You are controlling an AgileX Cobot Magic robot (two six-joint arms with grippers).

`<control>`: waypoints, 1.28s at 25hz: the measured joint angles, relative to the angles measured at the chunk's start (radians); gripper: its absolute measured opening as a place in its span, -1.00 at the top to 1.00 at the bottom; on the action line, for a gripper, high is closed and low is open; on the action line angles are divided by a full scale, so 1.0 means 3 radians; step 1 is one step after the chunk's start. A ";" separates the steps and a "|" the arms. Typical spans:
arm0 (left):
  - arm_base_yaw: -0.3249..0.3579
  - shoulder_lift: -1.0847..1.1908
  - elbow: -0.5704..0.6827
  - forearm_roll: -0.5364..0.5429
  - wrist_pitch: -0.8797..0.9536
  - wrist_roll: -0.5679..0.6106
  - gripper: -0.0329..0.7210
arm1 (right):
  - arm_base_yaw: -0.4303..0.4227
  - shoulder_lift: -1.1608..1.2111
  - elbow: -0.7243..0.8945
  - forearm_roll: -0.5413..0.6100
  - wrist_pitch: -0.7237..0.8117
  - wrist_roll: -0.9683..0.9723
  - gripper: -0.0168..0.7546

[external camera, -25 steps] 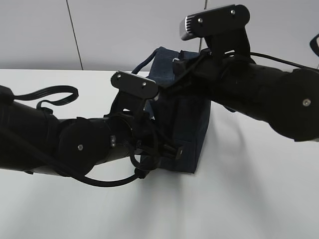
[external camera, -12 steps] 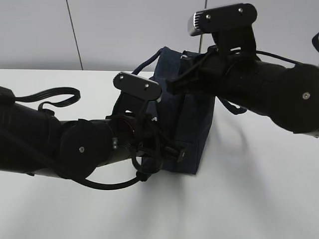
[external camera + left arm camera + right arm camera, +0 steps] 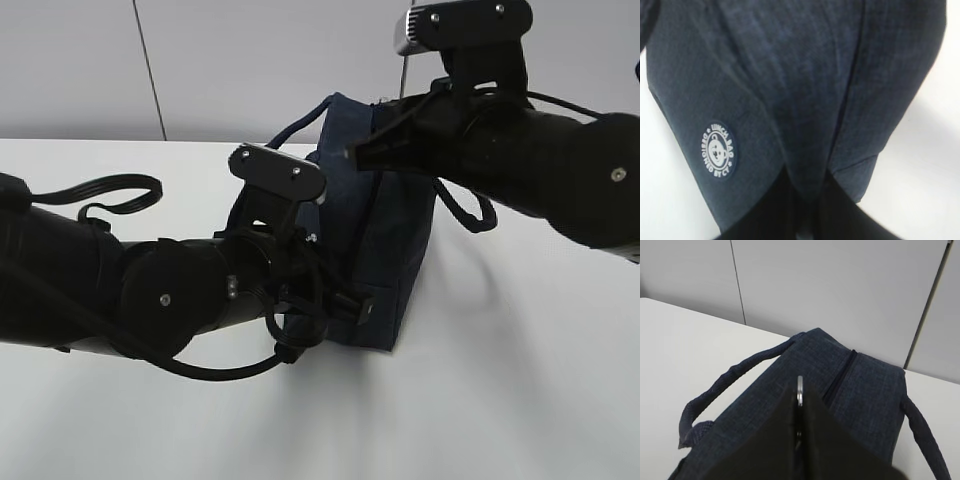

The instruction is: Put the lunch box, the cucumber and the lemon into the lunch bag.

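1. The left gripper (image 3: 352,305) was pressed together on the fabric at the near end of the lunch bag (image 3: 385,250), probably to hold it in place.
2. The lunch bag stood in the middle of the white table (image 3: 500,400).
3. The right gripper (image 3: 800,405) pinched the silver ring pull (image 3: 800,389) on top, probably to work the zipper (image 3: 840,375).

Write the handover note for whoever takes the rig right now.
Left gripper: shut on the bag's lower fabric, bracing it.
Right gripper: shut on the silver ring pull of the top zipper.
Bag stands upright on the table.
Lunch box, cucumber and lemon: not in any view; cannot tell if packed.
Left: confirm contents, finish the zipper.
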 joint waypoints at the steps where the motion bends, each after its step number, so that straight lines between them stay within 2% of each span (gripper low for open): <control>1: 0.0000 0.0000 0.0000 0.0000 0.0000 0.0000 0.90 | 0.0000 0.0016 -0.0018 0.0000 0.0000 0.0000 0.96; 12: -0.0015 0.0000 0.0000 -0.0007 0.0000 -0.0006 0.90 | -0.0013 0.0398 -0.0445 0.0008 -0.0002 -0.0126 0.96; 23: -0.0107 0.0000 0.0000 -0.0007 -0.0034 -0.0006 0.90 | -0.0298 0.0626 -0.0812 0.0023 0.0081 -0.0161 0.96; 32: -0.0107 0.0000 0.0000 -0.0007 -0.0040 -0.0006 0.90 | -0.0390 0.0968 -0.1198 0.0023 0.0159 -0.0165 0.96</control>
